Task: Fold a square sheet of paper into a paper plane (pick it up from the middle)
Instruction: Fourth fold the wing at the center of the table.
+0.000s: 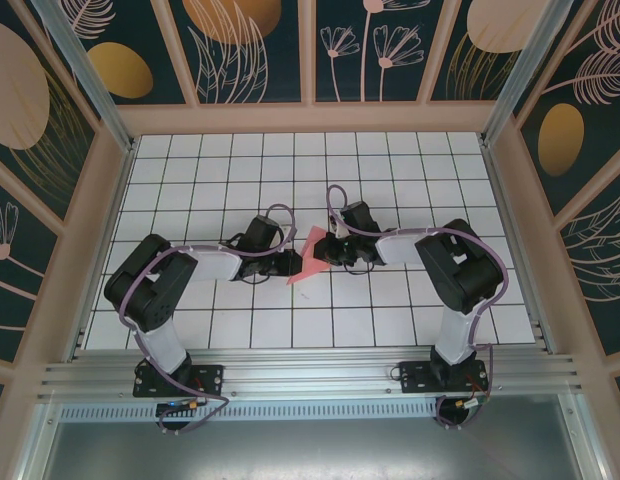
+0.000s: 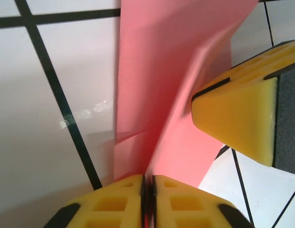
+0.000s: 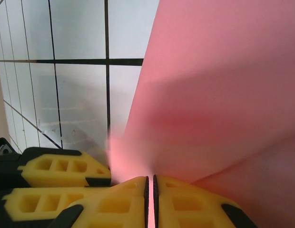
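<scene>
Now I see the folded sheet of paper (image 1: pixel 312 256) at the tabletop (image 1: pixel 240 180) centre, its long axis diagonal, sharp tip pointing near-left. The left end effector (image 1: pixel 292 266) and right end effector (image 1: pixel 334 251) are both closed, pinching it.

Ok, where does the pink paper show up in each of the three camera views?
Top external: pink paper at mid-table, between the left tool and the right tool.
Left wrist: paper runs up the centre from the left tool at the bottom edge.
Right wrist: paper spans the right half, above the right tool.
Shared landmark: the white table with black grid lines.
</scene>
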`<state>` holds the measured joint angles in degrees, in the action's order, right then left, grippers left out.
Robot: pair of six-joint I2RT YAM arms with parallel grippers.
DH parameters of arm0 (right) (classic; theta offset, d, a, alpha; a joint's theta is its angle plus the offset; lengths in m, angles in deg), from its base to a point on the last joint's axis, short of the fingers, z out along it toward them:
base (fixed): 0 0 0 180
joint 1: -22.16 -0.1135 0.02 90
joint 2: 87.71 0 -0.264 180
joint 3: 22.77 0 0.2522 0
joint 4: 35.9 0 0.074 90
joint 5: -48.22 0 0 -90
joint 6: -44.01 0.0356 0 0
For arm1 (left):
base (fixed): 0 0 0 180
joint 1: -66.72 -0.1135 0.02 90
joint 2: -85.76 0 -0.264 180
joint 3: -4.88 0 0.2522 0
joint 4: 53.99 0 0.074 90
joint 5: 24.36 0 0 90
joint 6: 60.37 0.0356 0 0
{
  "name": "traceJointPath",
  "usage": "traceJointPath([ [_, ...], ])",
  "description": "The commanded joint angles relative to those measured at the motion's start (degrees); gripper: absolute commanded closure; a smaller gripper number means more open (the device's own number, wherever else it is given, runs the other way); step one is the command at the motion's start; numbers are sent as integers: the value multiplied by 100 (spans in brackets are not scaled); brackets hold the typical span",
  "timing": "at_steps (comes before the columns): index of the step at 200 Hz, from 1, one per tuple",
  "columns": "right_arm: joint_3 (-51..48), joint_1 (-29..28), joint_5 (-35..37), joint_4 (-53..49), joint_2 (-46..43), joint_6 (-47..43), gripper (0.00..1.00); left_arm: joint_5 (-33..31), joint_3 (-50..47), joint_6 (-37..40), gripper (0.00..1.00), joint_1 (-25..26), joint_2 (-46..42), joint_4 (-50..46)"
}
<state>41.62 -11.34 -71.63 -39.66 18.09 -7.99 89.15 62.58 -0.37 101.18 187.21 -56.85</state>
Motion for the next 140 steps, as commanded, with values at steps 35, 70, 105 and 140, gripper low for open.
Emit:
traceJointPath([
  [35, 222, 43, 208, -130, -217, -78, 84, 150, -110, -62, 100, -109, 164, 71],
  [70, -8, 163, 431, 0, -506, 28, 83, 476, -210, -262, 100, -250, 250, 297],
  [105, -197, 180, 272, 380, -553, 169, 85, 824, -246, -433, 100, -325, 464, 419],
  [140, -71, 27, -1, 568, -198, 186, 89, 898, -220, -666, 100, -390, 628, 292],
])
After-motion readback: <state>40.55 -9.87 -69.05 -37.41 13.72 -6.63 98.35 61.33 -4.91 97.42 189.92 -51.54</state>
